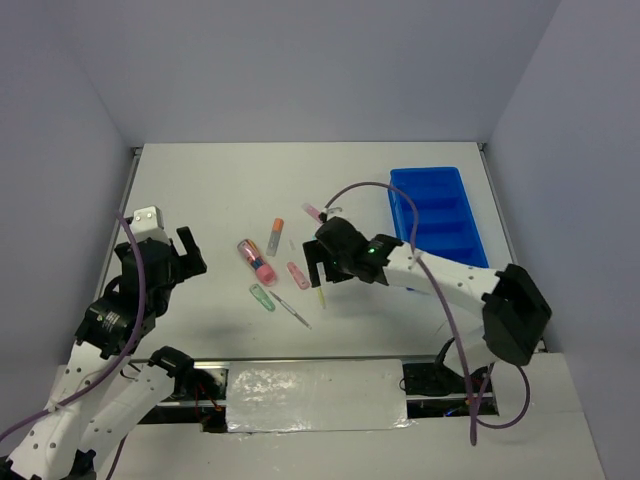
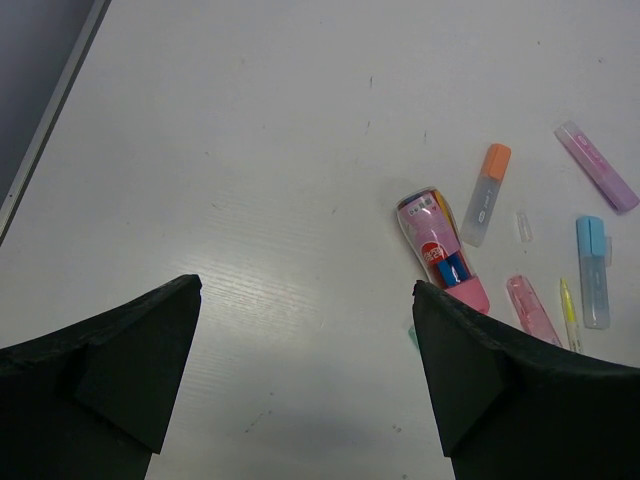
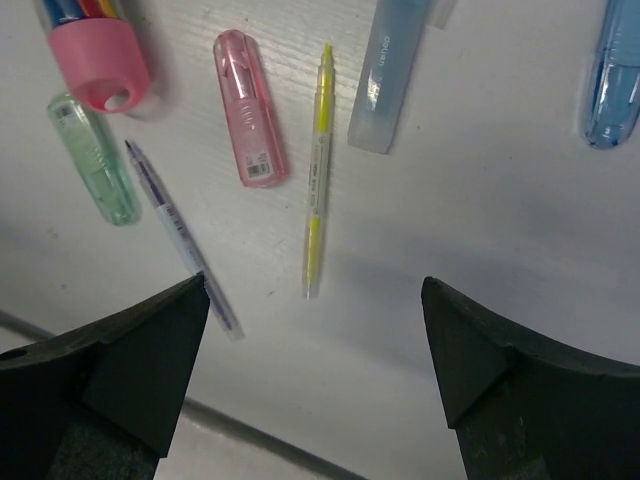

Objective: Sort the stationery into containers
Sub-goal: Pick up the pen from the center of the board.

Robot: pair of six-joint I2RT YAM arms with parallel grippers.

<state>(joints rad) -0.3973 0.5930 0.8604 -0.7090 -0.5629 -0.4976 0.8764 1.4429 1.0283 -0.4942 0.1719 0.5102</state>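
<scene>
The stationery lies in a loose cluster at the table's middle: a pink pen pack (image 1: 256, 261), an orange-capped marker (image 1: 275, 236), a pink cap (image 1: 298, 275), a green cap (image 1: 262, 297), a grey pen (image 1: 293, 310), a yellow pen (image 1: 321, 297) and a lilac marker (image 1: 314, 211). The blue tray (image 1: 430, 215) stands at the right. My right gripper (image 1: 320, 268) hovers open and empty over the cluster; the yellow pen (image 3: 318, 175) lies just ahead of the right gripper (image 3: 315, 282). My left gripper (image 1: 185, 255) is open and empty, left of the cluster; in its wrist view the left gripper (image 2: 306, 285) is over bare table.
The left wrist view shows the pink pack (image 2: 441, 248), orange marker (image 2: 486, 193), lilac marker (image 2: 597, 166) and a blue marker (image 2: 592, 270). The right arm partly covers the tray's near end. Grey walls enclose the table; its front edge runs just below the right fingers.
</scene>
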